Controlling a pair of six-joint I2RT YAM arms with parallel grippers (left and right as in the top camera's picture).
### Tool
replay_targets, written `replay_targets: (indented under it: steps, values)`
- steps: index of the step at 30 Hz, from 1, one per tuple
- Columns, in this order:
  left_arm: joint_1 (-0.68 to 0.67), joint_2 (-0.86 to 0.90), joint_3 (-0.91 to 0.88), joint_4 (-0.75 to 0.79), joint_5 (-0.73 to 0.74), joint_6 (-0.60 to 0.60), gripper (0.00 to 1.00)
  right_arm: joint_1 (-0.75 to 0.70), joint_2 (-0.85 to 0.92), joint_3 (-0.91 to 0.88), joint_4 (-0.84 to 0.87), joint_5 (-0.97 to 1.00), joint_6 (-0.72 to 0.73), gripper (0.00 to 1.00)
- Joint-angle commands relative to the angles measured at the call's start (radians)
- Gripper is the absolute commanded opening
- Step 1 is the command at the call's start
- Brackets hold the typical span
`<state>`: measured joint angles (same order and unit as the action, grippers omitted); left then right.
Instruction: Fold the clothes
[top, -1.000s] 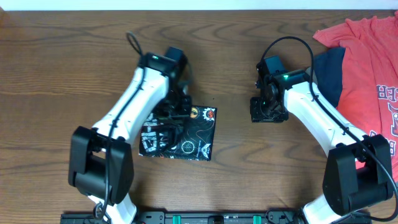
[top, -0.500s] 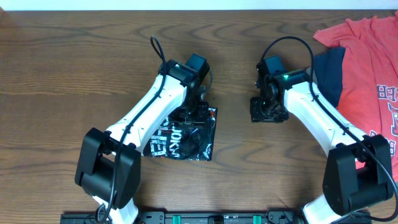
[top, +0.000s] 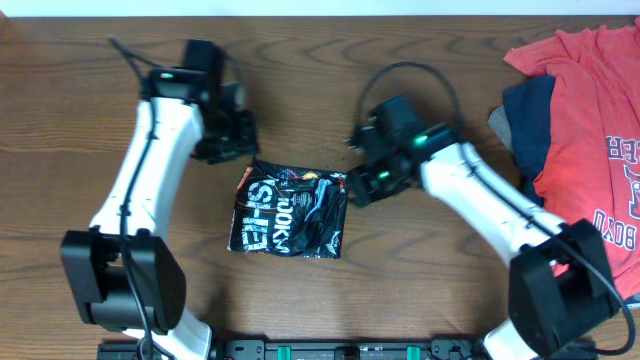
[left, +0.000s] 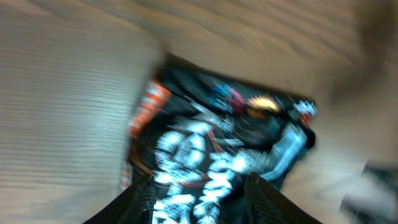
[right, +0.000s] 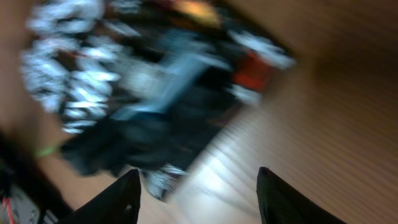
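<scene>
The black jersey lies folded in a small, rumpled packet on the wooden table, white lettering facing up. It shows blurred in the left wrist view and in the right wrist view. My left gripper is off the jersey's upper left corner, open and empty; its fingers frame the cloth from a distance. My right gripper is at the jersey's upper right edge, open and empty; its fingers are over bare wood beside the cloth.
A red T-shirt with navy lettering lies spread at the far right, on top of a navy garment. Bare wooden table surrounds the jersey. Both wrist views are motion-blurred.
My left gripper has left the jersey and swung up and to the left. My right gripper has moved left to the jersey's right edge. The jersey now lies with more white lettering showing.
</scene>
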<state>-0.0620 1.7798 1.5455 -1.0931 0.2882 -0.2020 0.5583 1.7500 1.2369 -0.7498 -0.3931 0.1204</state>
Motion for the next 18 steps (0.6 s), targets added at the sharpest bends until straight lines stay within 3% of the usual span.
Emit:
replay_targets:
  steps: [1, 6, 11, 15, 18]
  values:
    - [0.05, 0.039, -0.01, 0.018, -0.011, 0.008, 0.49, 0.117, -0.002, 0.006, 0.054, -0.042, -0.007, 0.59]
    - [0.065, 0.102, -0.028, 0.022, -0.008, 0.006, 0.5, 0.259, 0.013, 0.006, 0.112, 0.131, 0.071, 0.71]
    - [0.054, 0.159, -0.053, 0.026, -0.009, 0.006, 0.49, 0.335, 0.068, 0.006, 0.114, 0.224, 0.088, 0.7]
    - [0.054, 0.201, -0.057, 0.015, -0.008, 0.006, 0.5, 0.345, 0.114, 0.006, 0.097, 0.356, 0.179, 0.47]
    - [0.054, 0.224, -0.057, -0.002, -0.008, 0.006, 0.49, 0.336, 0.127, 0.006, 0.053, 0.439, 0.243, 0.13]
